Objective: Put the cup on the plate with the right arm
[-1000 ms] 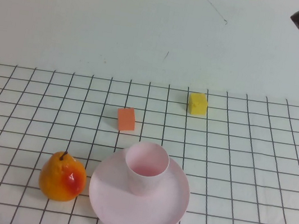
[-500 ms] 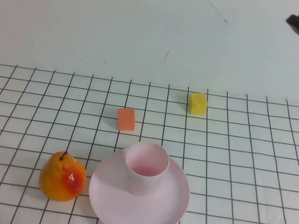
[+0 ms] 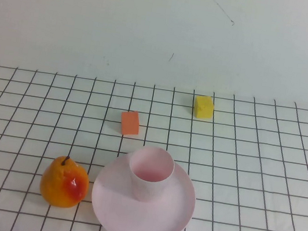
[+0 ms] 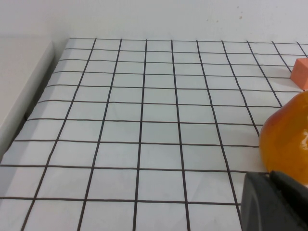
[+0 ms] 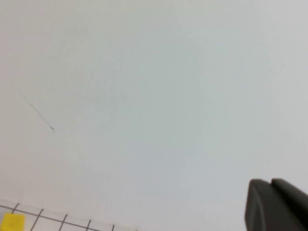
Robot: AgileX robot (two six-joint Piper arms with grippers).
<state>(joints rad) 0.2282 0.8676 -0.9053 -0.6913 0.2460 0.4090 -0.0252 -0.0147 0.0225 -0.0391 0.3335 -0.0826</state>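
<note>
The pale pink cup (image 3: 149, 172) stands upright on the round pale pink plate (image 3: 174, 212) at the front middle of the checked table. Neither arm shows in the high view. In the right wrist view my right gripper (image 5: 270, 182) is shut and empty, raised and facing the pale back wall, far from the cup. In the left wrist view my left gripper (image 4: 269, 175) is shut and empty, low over the table beside the pear (image 4: 286, 139).
An orange-yellow pear (image 3: 63, 182) sits just left of the plate. An orange cube (image 3: 130, 123) lies behind the plate and shows in the left wrist view (image 4: 301, 72). A yellow cube (image 3: 204, 106) sits near the back wall, also in the right wrist view (image 5: 12, 222).
The right gripper, seen at the top right of the high view before, has moved sideways out of that view. The cup, plate and other things have not moved.
</note>
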